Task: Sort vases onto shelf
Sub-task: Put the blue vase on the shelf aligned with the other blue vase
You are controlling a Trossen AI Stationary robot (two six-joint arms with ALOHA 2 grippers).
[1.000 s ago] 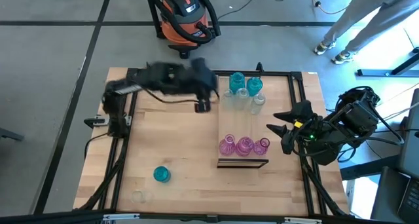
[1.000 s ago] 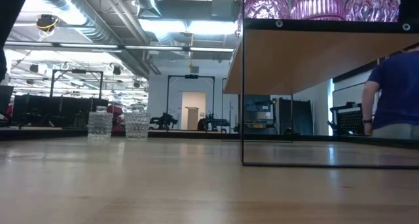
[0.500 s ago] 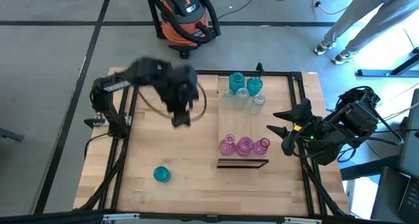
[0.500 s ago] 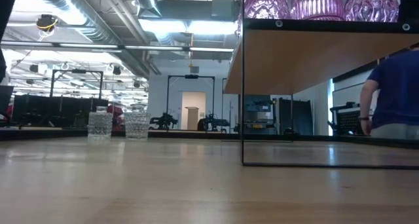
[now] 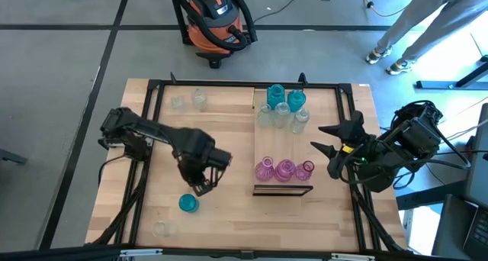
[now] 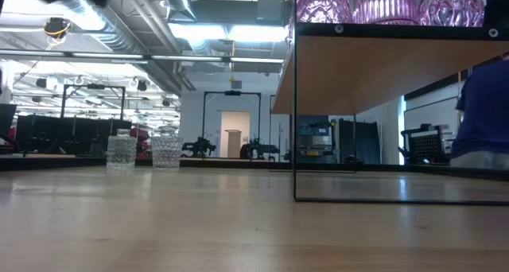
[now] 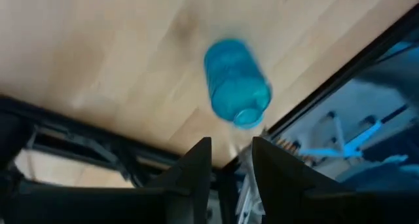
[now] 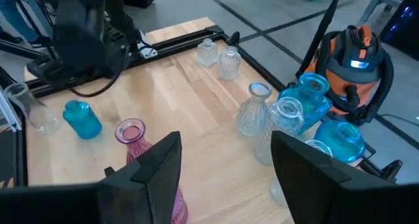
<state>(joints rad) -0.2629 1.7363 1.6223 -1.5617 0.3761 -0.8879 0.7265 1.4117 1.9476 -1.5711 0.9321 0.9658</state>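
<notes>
Left gripper (image 5: 200, 186) hovering above small teal-blue glass vase (image 5: 187, 204), fingers (image 7: 194, 166) narrowly parted; right gripper (image 5: 323, 141) spread.

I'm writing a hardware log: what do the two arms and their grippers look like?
Both arms are dark, jointed and matte. The left gripper has two flat black fingers with squared tips; a black cable loops along that arm. The right gripper has pointed dark fingers, a yellow mark and a small green light behind them, and a bulky black wrist block with cables.
</notes>
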